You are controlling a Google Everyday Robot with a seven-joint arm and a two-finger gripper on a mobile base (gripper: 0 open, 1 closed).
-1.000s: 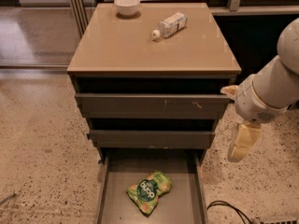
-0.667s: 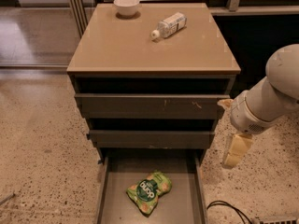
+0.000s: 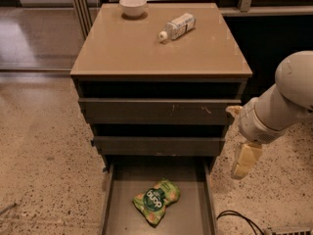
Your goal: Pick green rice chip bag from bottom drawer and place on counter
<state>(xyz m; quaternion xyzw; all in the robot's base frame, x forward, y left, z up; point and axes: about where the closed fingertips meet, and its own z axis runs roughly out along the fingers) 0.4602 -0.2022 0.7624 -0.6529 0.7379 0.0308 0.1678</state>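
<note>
The green rice chip bag [image 3: 156, 201] lies flat in the open bottom drawer [image 3: 188, 214], near its middle. The beige counter [image 3: 146, 48] tops the cabinet above. My gripper [image 3: 245, 160] hangs at the right of the cabinet, at the height of the middle drawer, above and to the right of the bag and apart from it. It holds nothing that I can see.
A white bowl [image 3: 133, 6] stands at the counter's back left. A white bottle [image 3: 177, 26] lies on its side on the counter's back middle. The two upper drawers [image 3: 156, 112] stick out slightly. A black cable [image 3: 239, 218] lies on the speckled floor at the lower right.
My arm has moved down. The bag has not moved.
</note>
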